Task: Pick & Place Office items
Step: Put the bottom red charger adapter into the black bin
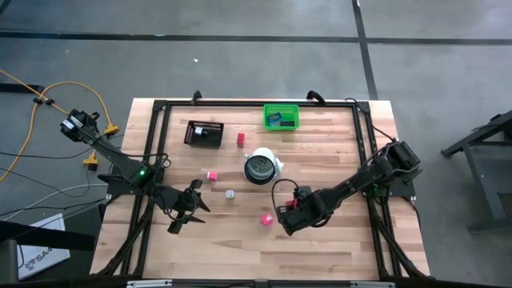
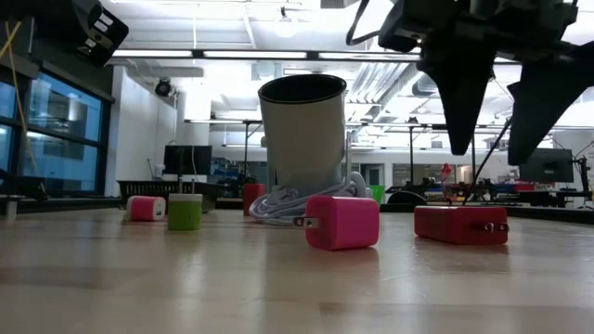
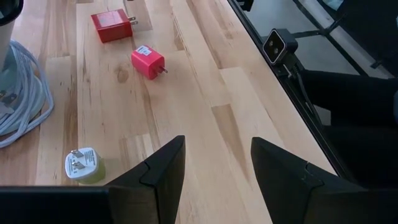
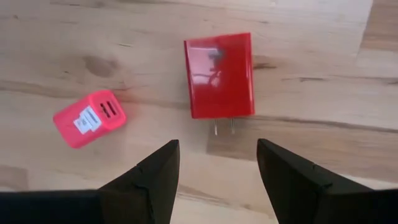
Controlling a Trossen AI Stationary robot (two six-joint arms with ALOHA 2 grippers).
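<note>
A red plug block [image 4: 219, 74] lies flat on the wood, its prongs toward my right gripper [image 4: 217, 155]. That gripper hangs open just above it, pointing down, its fingers [image 2: 464, 102] clear of the block [image 2: 461, 224]. A pink plug block [image 4: 89, 118] rests beside it [image 1: 266, 218]. Farther off lie a second pink block [image 1: 212, 176], a red block [image 1: 240, 140] and a small green-and-white round plug [image 3: 84, 165]. My left gripper [image 1: 186, 210] waits open over the table's near left, with nothing between its fingers [image 3: 168, 174].
A white round holder with coiled white cable [image 1: 262, 166] stands at the table's middle. A green bin [image 1: 281, 117] and a black mesh tray [image 1: 205, 132] sit near the far edge. A black frame rail [image 3: 292, 68] runs along the near edge.
</note>
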